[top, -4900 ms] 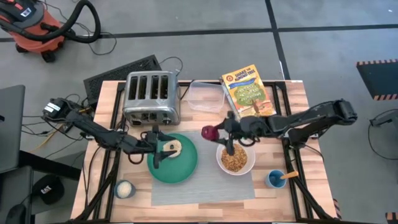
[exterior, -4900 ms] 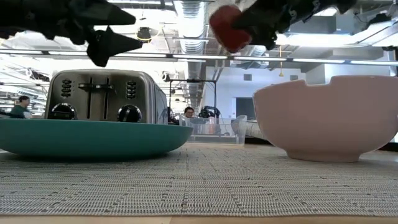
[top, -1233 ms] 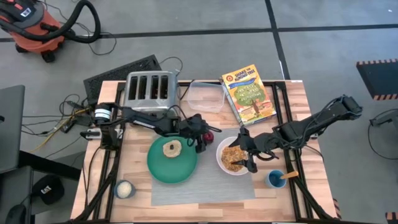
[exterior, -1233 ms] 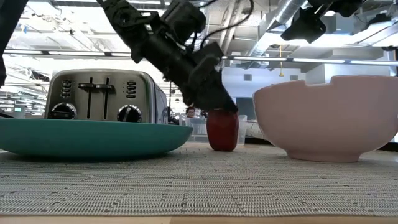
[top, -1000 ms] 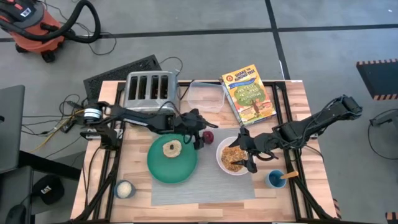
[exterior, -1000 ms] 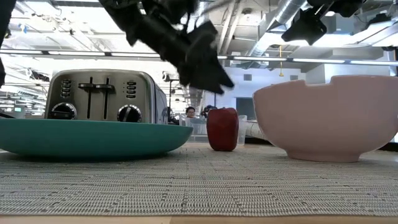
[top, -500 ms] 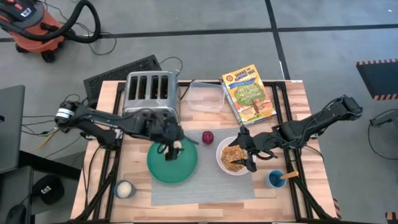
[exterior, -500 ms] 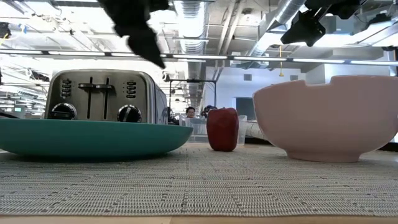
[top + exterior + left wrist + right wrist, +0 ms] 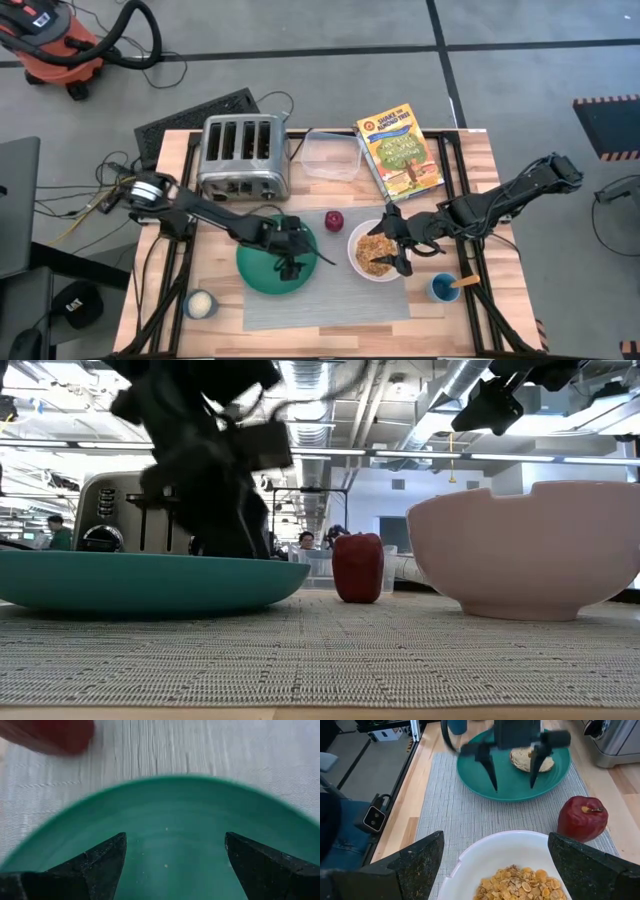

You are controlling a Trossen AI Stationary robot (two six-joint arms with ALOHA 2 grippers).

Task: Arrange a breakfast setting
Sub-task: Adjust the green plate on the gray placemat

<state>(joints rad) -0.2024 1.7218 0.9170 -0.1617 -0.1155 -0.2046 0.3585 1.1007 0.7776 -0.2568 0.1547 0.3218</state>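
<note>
The left gripper [image 9: 291,262], fingers [image 9: 487,767] spread wide and empty, hangs over the round teal-green plate [image 9: 258,275] on the grey rectangular placemat [image 9: 330,300]. A small round tan bread [image 9: 530,760] lies on the plate, at its side nearer the chrome four-slot toaster [image 9: 243,155]. The right gripper [image 9: 398,245], fingers also wide with nothing in them, sits above the smaller white bowl [image 9: 357,262] of cereal, on the placemat beside the plate. A small dark-red fruit [image 9: 334,220] stands upright on the placemat between plate and bowl, touching neither. A colourful cereal box [image 9: 400,150] lies flat behind the bowl.
</note>
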